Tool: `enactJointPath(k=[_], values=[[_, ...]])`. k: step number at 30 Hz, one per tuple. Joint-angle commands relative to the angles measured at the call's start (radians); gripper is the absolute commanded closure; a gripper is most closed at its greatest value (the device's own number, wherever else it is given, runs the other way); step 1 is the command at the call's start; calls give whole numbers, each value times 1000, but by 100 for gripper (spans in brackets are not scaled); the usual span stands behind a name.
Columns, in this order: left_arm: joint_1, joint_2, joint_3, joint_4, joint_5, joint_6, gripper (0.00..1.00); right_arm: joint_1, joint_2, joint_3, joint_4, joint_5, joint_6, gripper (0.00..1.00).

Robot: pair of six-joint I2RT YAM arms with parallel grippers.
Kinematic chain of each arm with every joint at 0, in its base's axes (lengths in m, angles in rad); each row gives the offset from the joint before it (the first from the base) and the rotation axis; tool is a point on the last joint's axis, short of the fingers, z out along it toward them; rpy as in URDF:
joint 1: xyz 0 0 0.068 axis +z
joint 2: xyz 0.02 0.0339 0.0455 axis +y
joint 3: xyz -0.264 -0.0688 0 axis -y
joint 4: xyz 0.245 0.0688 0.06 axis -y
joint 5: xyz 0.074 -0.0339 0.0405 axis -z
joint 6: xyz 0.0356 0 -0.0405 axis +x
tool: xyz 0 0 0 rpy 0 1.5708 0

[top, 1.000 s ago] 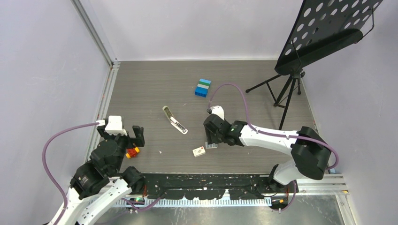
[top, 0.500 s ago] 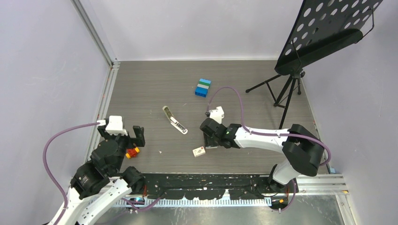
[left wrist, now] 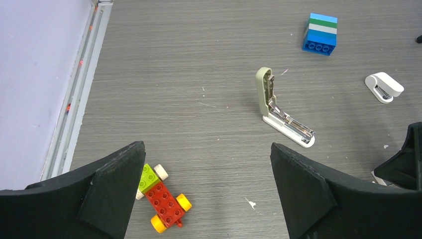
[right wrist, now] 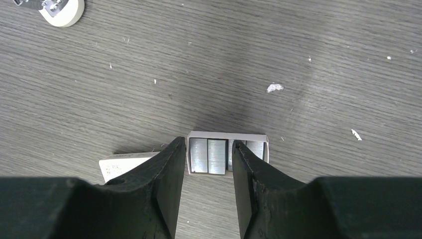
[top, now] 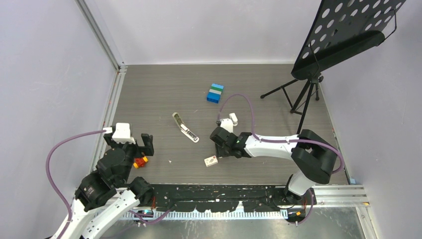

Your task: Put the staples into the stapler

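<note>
Remotely, from my console: at far left the left gripper [left wrist: 208,191] hangs with its jaws spread wide, holding nothing, above the grey table [top: 159,94]. A red-and-yellow toy brick car [left wrist: 161,199] lies just below its left finger. Toward the centre the stapler [left wrist: 283,112] lies hinged open, its olive top raised off the white base and the silver channel exposed, well apart from both arms. Right of it and nearer me, the white staples box [top: 211,161] lies flat, its end hidden under a finger in the right wrist view. Just beside it sits the staples tray [right wrist: 227,155], silvery strips showing. The right gripper [right wrist: 205,159] is down over that tray, one finger at the tray's left edge, the other covering part of the strips. Its jaws stand partway apart with strips between them. I cannot tell whether they pinch. Behind it lies a stubby white object [top: 230,119], then stacked blue bricks [top: 215,93]. A black music stand [top: 343,35] fills the far right corner.
</note>
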Motion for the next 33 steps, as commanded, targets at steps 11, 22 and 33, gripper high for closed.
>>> enactJointPath(k=[11, 22, 33], values=[[2, -7, -4, 52, 10, 12, 0, 15, 6, 4, 29, 0, 7, 71], [2, -9, -5, 52, 10, 12, 0, 48, 13, 86, -83, 69, -65, 82], [2, -9, -6, 54, 11, 12, 0, 86, 13, 143, -158, 136, -109, 81]])
